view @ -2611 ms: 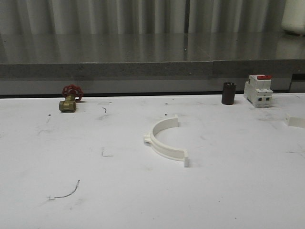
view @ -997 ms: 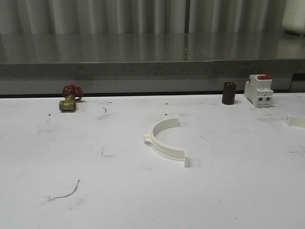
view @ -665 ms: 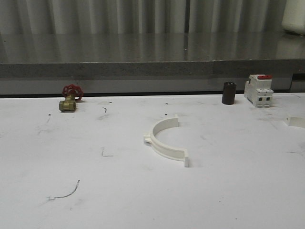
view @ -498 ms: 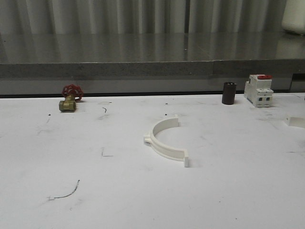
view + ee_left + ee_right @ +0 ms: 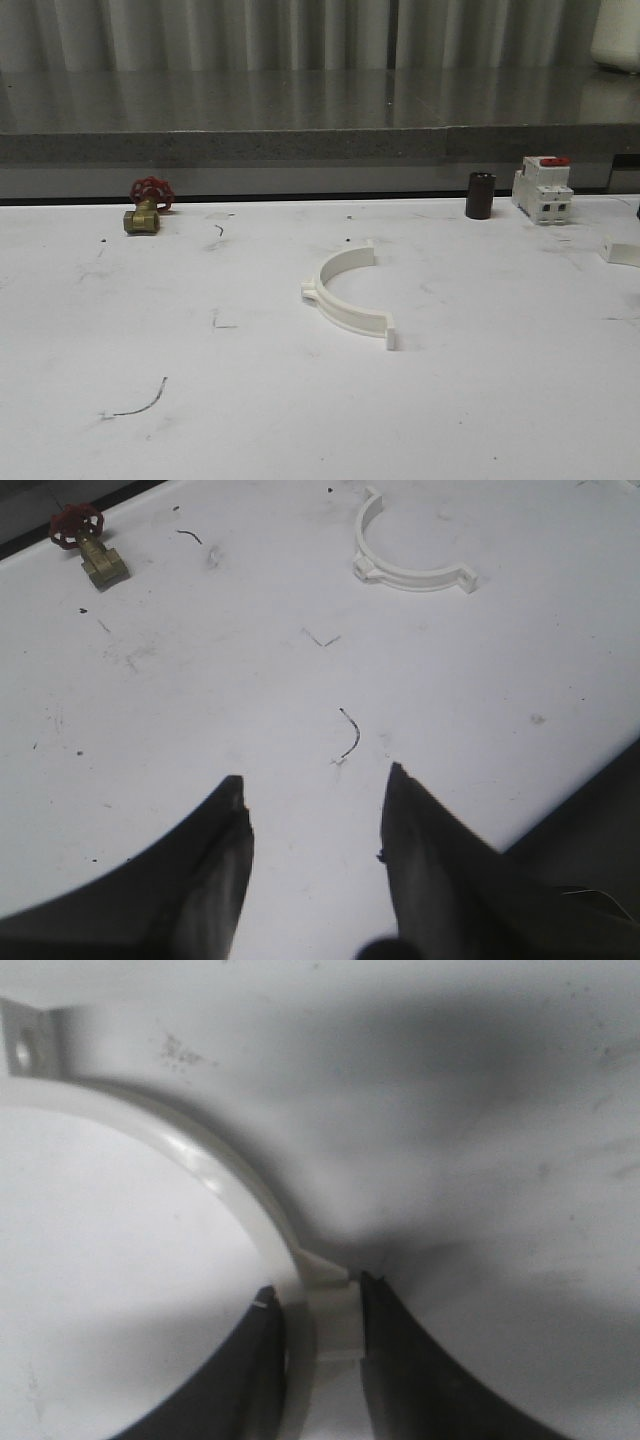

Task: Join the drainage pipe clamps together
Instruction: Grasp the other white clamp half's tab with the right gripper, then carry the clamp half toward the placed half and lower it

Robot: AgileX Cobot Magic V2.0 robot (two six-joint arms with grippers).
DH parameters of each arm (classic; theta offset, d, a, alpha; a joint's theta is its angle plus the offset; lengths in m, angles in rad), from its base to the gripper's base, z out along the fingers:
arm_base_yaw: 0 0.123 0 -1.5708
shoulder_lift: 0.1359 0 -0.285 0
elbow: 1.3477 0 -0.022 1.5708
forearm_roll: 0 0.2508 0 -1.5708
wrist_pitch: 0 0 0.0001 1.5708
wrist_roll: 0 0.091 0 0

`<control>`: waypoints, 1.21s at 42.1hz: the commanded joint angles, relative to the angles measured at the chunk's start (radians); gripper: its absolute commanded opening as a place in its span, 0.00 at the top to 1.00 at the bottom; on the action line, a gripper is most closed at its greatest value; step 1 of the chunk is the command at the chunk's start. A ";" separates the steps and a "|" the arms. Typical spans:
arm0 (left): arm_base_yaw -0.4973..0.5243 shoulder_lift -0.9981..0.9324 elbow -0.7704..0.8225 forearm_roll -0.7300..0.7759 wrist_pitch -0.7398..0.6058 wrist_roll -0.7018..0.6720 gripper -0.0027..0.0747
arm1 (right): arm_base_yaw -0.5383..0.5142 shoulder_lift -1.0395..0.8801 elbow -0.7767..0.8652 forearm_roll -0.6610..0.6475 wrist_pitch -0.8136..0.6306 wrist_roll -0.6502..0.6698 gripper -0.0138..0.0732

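Observation:
One white drainage pipe clamp (image 5: 345,298) lies flat mid-table, its open side facing right and away; the left wrist view has it as clamp (image 5: 412,568) far ahead of my left gripper (image 5: 313,790). That gripper hangs open over bare table, holding nothing. The second clamp (image 5: 205,1175) curves through the right wrist view, and my right gripper (image 5: 315,1305) is shut on its side lug. Its dark fingers (image 5: 392,1360) press both sides of the band. A square end tab (image 5: 30,1045) with a hole sits at the far end. In the front view, only that clamp's end (image 5: 620,252) peeks in at the right edge.
A brass valve with a red handwheel (image 5: 146,208) stands at the back left. A dark cylinder (image 5: 480,195) and a white breaker with a red top (image 5: 542,190) stand at the back right. A grey ledge (image 5: 320,145) runs behind the white table (image 5: 200,400).
The clamp end at the right edge of the front view has shifted slightly. The clamp in the middle and the other objects have stayed put.

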 commanded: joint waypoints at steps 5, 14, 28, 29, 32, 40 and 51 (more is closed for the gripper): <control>-0.001 0.001 -0.024 -0.008 -0.073 -0.001 0.58 | -0.001 -0.046 -0.026 0.001 -0.021 -0.011 0.66; -0.001 0.001 -0.024 -0.008 -0.073 -0.001 0.58 | 0.001 -0.083 -0.092 0.009 0.098 -0.011 0.66; -0.001 0.001 -0.024 -0.008 -0.073 -0.001 0.58 | 0.063 -0.360 -0.097 0.053 0.252 0.003 0.66; -0.001 0.001 -0.024 -0.008 -0.073 -0.001 0.58 | 0.077 -0.380 -0.097 0.053 0.265 0.007 0.66; -0.001 0.001 -0.024 -0.008 -0.073 -0.001 0.58 | 0.128 -0.447 -0.097 0.052 0.311 0.010 0.66; -0.001 0.001 -0.024 -0.008 -0.073 -0.001 0.58 | 0.256 -0.579 -0.097 0.053 0.422 0.074 0.66; -0.001 0.001 -0.024 -0.008 -0.073 -0.001 0.58 | 0.368 -0.542 -0.107 0.044 0.406 0.149 0.66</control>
